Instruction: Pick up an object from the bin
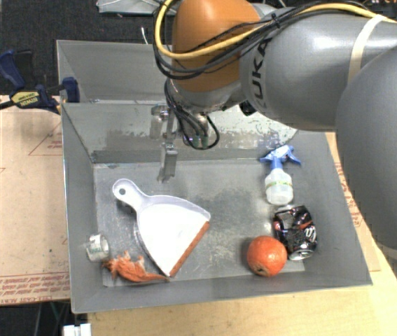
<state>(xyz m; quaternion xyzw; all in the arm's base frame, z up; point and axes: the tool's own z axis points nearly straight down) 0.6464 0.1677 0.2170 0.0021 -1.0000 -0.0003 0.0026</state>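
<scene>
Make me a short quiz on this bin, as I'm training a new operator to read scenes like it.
1. True or false: the crushed can lies beside the orange ball.
2. What colour is the nozzle of the white spray bottle?
3. Which thing lies nearest the pincer in the camera view? A) the crushed can. B) the white dustpan, by its handle. C) the white spray bottle.

Key: 1 true; 2 blue; 3 B.
</scene>
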